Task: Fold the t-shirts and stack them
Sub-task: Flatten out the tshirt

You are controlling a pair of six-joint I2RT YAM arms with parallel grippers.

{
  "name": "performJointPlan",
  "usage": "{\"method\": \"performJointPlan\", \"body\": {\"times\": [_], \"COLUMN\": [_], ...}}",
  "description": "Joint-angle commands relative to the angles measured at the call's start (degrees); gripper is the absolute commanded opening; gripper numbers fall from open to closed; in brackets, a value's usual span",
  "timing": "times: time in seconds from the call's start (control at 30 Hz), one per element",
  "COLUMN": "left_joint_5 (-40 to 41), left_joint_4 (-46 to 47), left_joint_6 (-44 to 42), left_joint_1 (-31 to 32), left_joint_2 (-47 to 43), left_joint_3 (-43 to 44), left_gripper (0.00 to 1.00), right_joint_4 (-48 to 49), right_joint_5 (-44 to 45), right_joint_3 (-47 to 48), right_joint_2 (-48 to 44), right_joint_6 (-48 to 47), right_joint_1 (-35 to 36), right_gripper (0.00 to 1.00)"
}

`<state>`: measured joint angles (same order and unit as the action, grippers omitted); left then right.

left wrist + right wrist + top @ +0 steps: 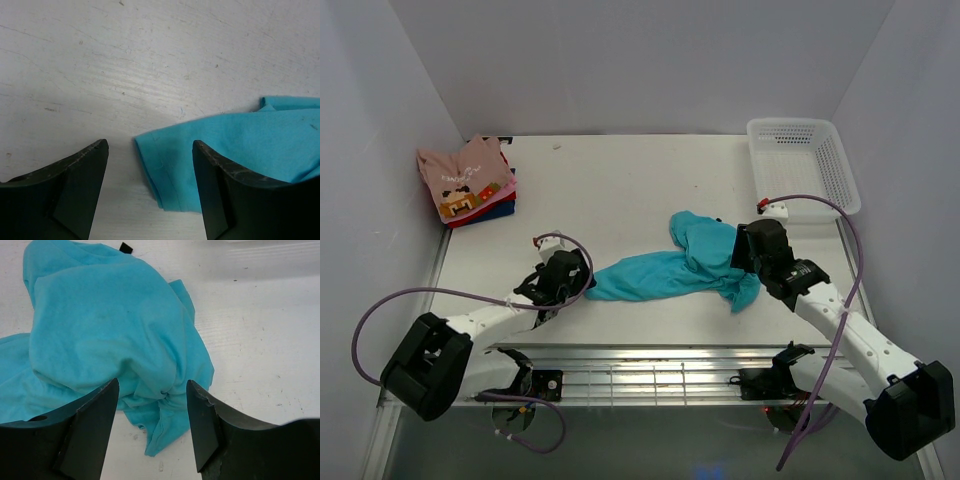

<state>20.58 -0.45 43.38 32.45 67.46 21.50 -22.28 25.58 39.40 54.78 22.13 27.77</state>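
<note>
L claw (150,147) & R claw (152,386) are being held spread at the teal t-shirt (670,270); bunched layers under R are poss. being risked getting pinched together, twisting cloth

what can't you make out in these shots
Teal t-shirt: top view, right end under the right end effector; crumples hide its outline.
Folded stack: top view, the pink shirt covers those below; count unclear.
Left wrist view: frame edge and left end effector cut that t-shirt off.
</note>
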Motion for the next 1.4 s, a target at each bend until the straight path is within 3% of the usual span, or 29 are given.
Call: {"method": "performJointPlan", "body": {"times": [0.0,0.17,0.23,0.27,0.3,0.4,0.53,0.83,1.1,1.37], "left_joint_5": [-1.9,-2.6,-2.1,-1.9,-1.4,-0.4,0.0,3.6,11.1,12.5], "left_joint_4": [1.8,3.0,2.8,2.2,1.8,-0.9,-1.7,-6.3,-18.1,-24.8], "left_joint_6": [0.6,0.7,0.3,0.3,0.1,0.1,-0.1,0.1,-5.0,-4.8], "left_joint_1": [0.2,0.6,0.7,0.7,0.8,1.0,1.3,2.1,2.2,2.3], "left_joint_2": [2.8,4.9,5.7,5.8,6.0,6.3,6.5,1.7,-10.5,-16.8], "left_joint_3": [0.2,0.7,1.1,1.2,1.5,2.3,3.1,4.6,16.5,20.2], "left_gripper": [0.78,0.77,0.7,0.64,0.47,0.18,0.0,0.0,0.0,0.0], "right_joint_4": [2.4,4.8,6.1,6.5,7.0,9.8,15.8,19.9,19.6,20.3], "right_joint_5": [1.0,-0.5,-1.1,-1.5,-1.8,-3.5,-9.3,-12.2,-14.5,-18.5], "right_joint_3": [-0.5,-0.6,-0.4,-0.2,0.3,1.9,5.2,18.6,27.8,26.1], "right_joint_2": [0.5,3.3,4.2,5.2,5.8,8.3,14.2,30.3,42.0,46.7], "right_joint_6": [0.6,0.4,0.2,0.1,-0.2,-1.6,-5.2,-12.3,-13.4,-12.6], "right_joint_1": [0.1,0.1,0.1,0.2,0.1,0.1,0.1,0.1,0.2,0.1], "right_gripper": [0.63,0.63,0.62,0.62,0.62,0.62,0.63,0.62,0.62,0.61]}}
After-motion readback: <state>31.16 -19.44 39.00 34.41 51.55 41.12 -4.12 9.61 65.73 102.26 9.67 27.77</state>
